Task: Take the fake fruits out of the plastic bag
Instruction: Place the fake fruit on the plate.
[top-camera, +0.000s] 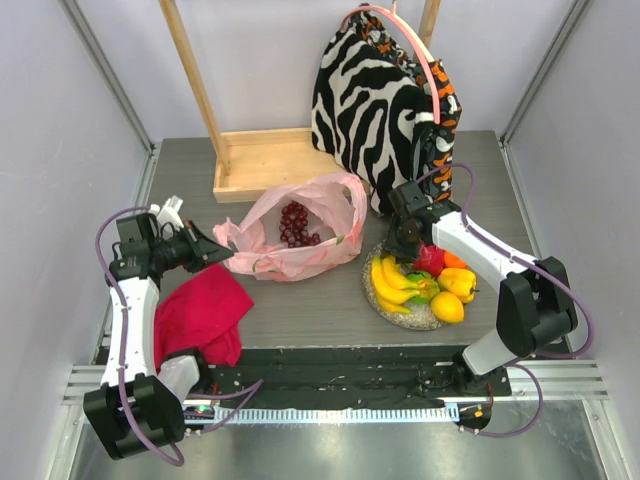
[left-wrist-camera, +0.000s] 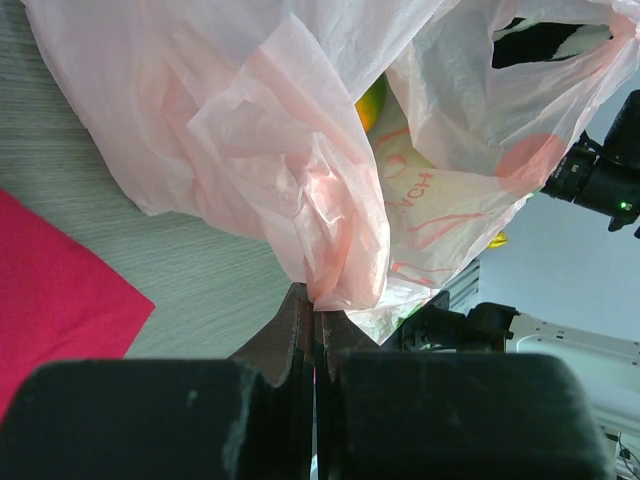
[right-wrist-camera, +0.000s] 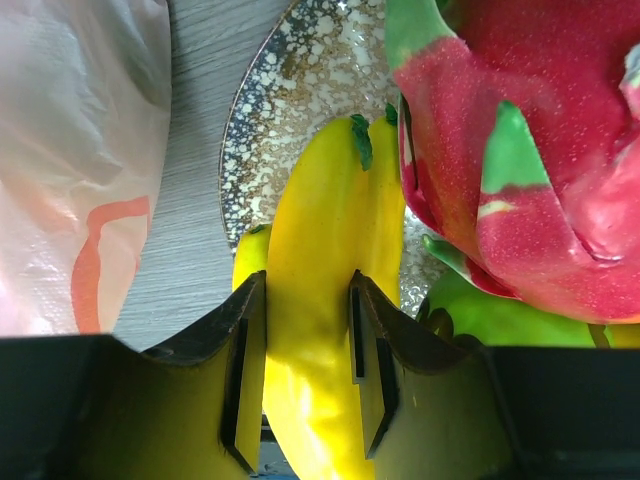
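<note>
The pink plastic bag (top-camera: 290, 235) lies open mid-table with the dark red grapes (top-camera: 296, 224) inside. My left gripper (top-camera: 218, 250) is shut on the bag's left edge; in the left wrist view the film (left-wrist-camera: 300, 150) is pinched at the fingertips (left-wrist-camera: 312, 300). A silvery plate (top-camera: 415, 320) to the right holds the banana bunch (top-camera: 392, 280), red fruit (top-camera: 430, 258), orange (top-camera: 455, 260), yellow pepper (top-camera: 458, 283), green apple (top-camera: 420, 288) and lemon (top-camera: 447, 307). My right gripper (top-camera: 405, 245) is shut on the banana bunch (right-wrist-camera: 330, 200) over the plate (right-wrist-camera: 300, 70).
A magenta-red cloth (top-camera: 200, 310) lies at the front left under my left arm. A zebra-patterned fabric bag (top-camera: 370, 100) stands at the back right beside a wooden frame with a tray base (top-camera: 265, 165). Grey walls close in both sides.
</note>
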